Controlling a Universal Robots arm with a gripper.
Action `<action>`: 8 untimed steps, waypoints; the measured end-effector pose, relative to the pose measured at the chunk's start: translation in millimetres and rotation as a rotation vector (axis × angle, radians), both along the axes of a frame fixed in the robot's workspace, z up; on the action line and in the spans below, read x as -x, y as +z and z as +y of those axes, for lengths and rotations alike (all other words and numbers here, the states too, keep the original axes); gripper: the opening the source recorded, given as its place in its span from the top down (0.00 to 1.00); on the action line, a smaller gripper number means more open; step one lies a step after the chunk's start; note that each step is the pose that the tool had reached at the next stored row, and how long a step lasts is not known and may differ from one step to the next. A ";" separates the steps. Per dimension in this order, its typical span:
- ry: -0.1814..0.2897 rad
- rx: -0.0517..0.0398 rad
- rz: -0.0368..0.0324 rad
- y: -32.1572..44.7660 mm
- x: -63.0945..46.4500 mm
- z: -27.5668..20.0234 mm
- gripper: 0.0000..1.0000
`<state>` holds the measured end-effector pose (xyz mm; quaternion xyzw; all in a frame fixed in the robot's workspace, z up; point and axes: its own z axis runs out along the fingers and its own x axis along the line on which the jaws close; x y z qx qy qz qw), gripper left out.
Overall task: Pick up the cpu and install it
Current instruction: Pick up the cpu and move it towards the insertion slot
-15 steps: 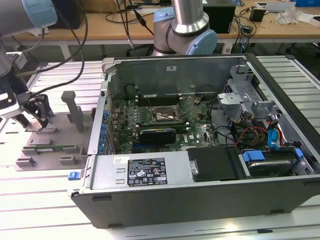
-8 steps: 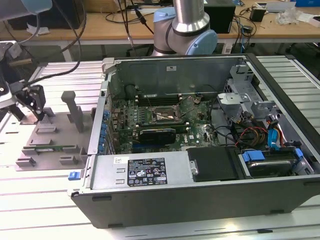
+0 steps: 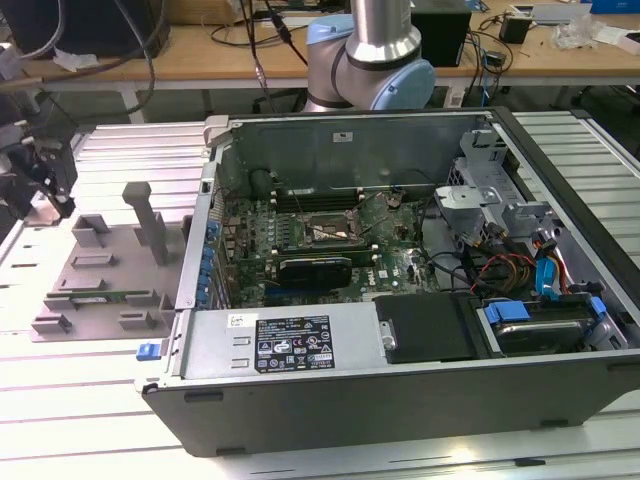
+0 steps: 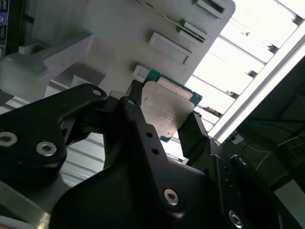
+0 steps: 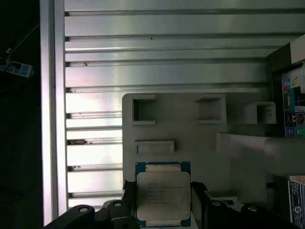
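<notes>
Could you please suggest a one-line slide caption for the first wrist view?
The gripper clamps the cpu by two opposite edges over the grey fixture plate on the slatted aluminium table.

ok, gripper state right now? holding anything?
gripper: closed on the cpu, one finger at each side, above the grey fixture.

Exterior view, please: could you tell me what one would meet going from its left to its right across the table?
Grey fixture plate → motherboard socket inside the open computer case → black cover plate → blue-tabbed drive.
</notes>
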<state>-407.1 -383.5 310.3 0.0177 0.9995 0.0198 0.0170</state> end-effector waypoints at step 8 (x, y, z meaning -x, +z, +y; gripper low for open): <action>0.000 0.0000 0.0000 77.1 -0.1 0.0 0.45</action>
